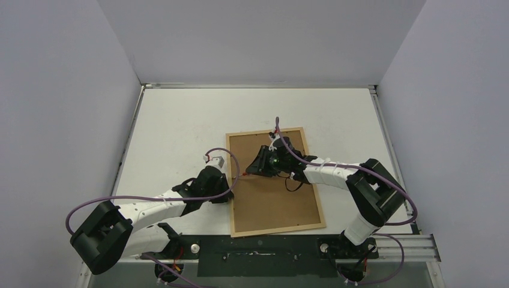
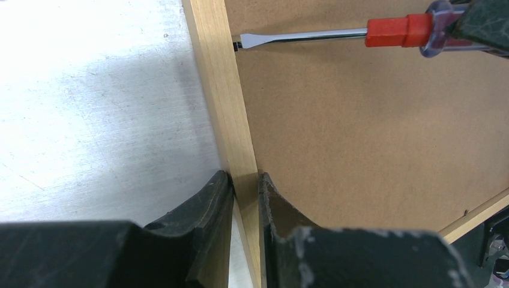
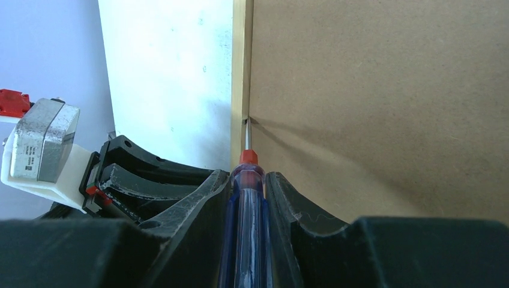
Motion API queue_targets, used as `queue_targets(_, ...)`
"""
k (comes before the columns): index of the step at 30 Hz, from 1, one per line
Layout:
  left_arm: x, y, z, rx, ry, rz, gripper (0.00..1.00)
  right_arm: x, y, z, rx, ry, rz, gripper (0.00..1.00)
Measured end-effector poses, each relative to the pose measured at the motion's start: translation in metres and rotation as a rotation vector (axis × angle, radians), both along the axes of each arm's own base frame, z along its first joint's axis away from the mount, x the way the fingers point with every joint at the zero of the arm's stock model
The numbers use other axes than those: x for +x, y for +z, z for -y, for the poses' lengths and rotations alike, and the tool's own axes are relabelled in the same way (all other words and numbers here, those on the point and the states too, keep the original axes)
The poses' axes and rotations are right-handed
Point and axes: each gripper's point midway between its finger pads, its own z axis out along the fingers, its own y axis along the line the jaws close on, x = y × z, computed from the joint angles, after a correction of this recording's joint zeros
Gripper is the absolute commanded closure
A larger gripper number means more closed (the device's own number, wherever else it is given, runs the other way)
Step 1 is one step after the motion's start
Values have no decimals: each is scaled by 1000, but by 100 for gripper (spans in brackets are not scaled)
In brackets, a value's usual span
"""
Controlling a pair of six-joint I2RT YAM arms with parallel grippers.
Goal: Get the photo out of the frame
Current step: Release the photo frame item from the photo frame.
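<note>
Overhead, we record the frame (image 1: 279,229) lying back-up on the table (image 1: 180,120). Left wrist: the left gripper (image 2: 245,177) pinches the frame's rail, with the screwdriver (image 2: 312,37) tip just ahead. Right wrist: the right gripper (image 3: 247,175) clamps the screwdriver handle, blade at the rail's inner seam ahead.

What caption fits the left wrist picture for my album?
Left pincer clamps the frame while a screwdriver reaches its inner edge beside the backing panel.
</note>
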Motion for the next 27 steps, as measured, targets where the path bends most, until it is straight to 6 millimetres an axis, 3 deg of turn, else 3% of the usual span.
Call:
queue_targets(12,0,0,0,0,-1,0,100,0,5,-10,-75,27,56,100)
queue_targets(27,0,0,0,-1,-1,1,100,-15,23,-33,-342,125,213,100)
